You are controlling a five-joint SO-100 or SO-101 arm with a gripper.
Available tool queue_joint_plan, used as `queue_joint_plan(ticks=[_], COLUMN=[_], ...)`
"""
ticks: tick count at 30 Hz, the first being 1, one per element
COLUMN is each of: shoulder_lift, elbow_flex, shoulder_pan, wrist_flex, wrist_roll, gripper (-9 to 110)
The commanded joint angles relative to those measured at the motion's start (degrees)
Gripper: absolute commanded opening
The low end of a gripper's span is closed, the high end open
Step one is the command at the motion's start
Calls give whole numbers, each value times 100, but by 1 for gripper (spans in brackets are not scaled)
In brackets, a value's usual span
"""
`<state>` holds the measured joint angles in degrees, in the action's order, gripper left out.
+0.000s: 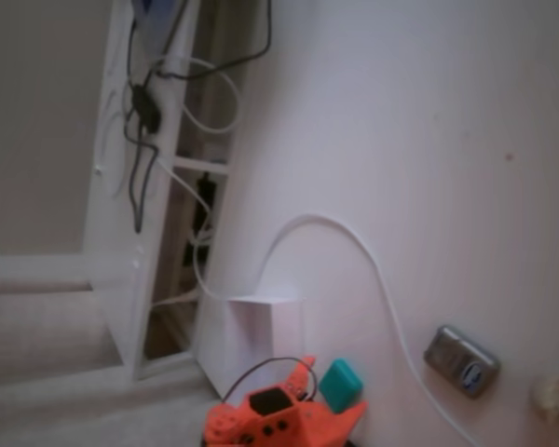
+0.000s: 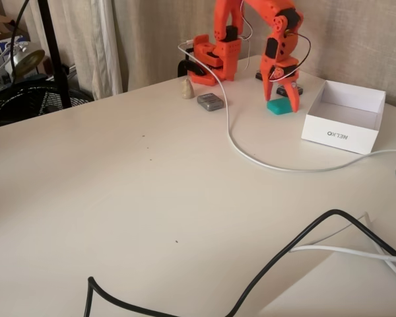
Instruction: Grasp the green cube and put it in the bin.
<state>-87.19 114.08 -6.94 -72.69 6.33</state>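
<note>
Orange end effector (image 2: 283, 98) stands spread over the small matte teal-green cube (image 2: 279, 106) on the bench, beside the long white paper-walled bin (image 2: 341, 135); I judge the grasp pending: lower, then pinch

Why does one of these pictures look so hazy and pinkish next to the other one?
In a fixed view the whole frame is soft and washed out with a pink cast, so the green cube and the grey device show blurred edges. In the other fixed view, even daylight keeps things sharp: the lettering on the bin is readable, and the gripper throws only a faint shadow.
</note>
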Motion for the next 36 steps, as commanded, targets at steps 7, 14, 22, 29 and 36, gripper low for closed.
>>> queue_joint_plan(ticks=[7,14,22,29,36], shoulder_lift=[158,475,624,624,387], elbow_flex=[-176,-343,-571,-545,-527], shoulder_pan=[-132,-26,-35,-88,-62], wrist_flex=[-229,-246,-264,-299,-264], wrist_roll=[-18,-26,-26,-26,-9], gripper=[37,35,20,-1,-8])
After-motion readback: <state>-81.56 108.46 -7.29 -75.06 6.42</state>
